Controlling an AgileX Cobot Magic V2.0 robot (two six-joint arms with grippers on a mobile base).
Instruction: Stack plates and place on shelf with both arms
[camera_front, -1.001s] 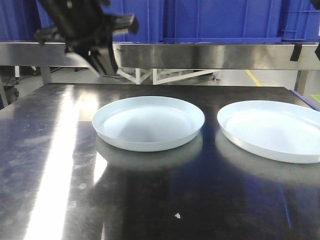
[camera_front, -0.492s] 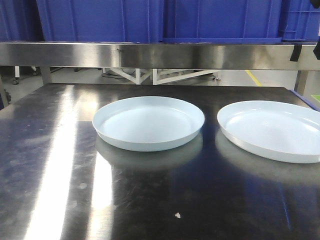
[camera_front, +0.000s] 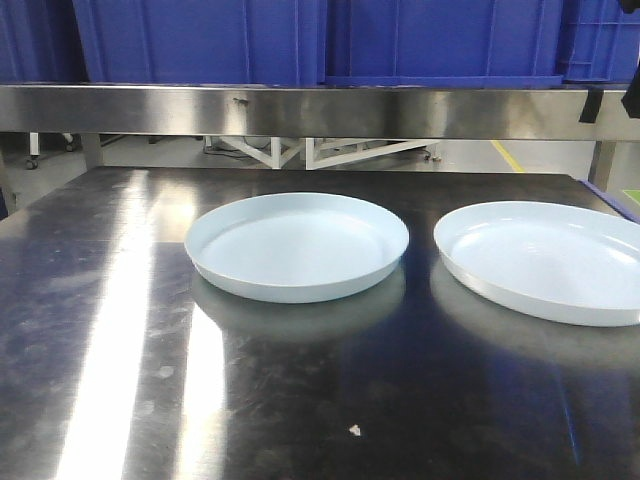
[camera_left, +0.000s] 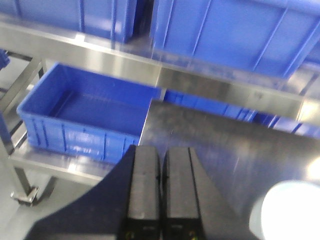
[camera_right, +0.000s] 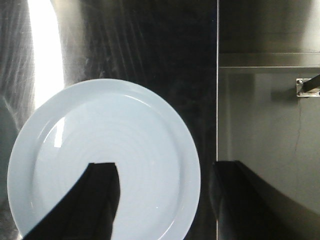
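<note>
Beneath the right jaws, spread astride its rim, we list one plate; left jaws, pressed together, hang left of the other plate.

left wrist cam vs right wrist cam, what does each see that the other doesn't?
Left wrist only: the left gripper, fingers pressed together, nothing between; an empty blue bin on a lower steel shelf; more blue bins above. Right wrist only: the right gripper, fingers spread wide, one over a whole plate, the other past the table edge. Both: the dark steel table and a pale plate, just a blurred sliver in the left wrist view.
</note>
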